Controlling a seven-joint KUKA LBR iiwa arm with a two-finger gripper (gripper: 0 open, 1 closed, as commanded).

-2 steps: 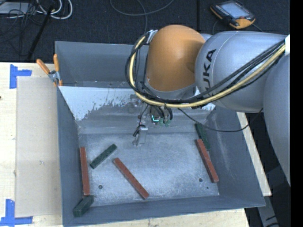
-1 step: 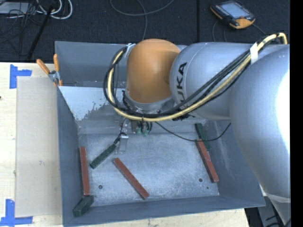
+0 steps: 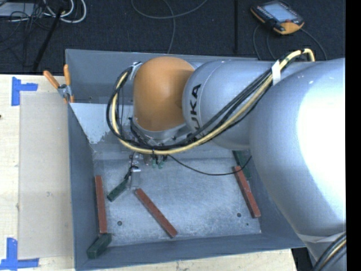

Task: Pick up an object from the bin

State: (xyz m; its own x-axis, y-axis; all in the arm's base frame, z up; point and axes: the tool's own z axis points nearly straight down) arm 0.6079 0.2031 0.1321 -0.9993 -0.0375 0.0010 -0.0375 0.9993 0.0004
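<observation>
- The big silver arm [image 3: 271, 112] reaches in from the right and hangs over the right side of the grey bin [image 3: 79, 168]. Black letters on its side spell "KUKA". The word is turned sideways.
- A round orange cover [image 3: 161, 92] sits at the end of the arm, over the back part of the bin. Yellow and black cables [image 3: 115, 114] loop around it.
- Three long red-brown sticks lie flat on the bin floor.
- The left stick [image 3: 100, 204] lies just beside the left wall and points almost straight up and down.
- The middle stick [image 3: 155, 212] slants from upper left to lower right.
- The right stick [image 3: 247, 192] lies next to the arm and leans a little the same way.
- A dark green corner block [image 3: 98, 245] sits in the front left corner of the bin.
- A small green block [image 3: 117, 192] lies on the floor, left of the middle, between the left stick and the middle stick. Its long side slants from lower left to upper right, and its upper end points at the fingers.
- The fingers [image 3: 135, 174] hang below the orange cover, right at the upper end of the small green block. I cannot tell how wide they are, or if they touch or hold the block.
</observation>
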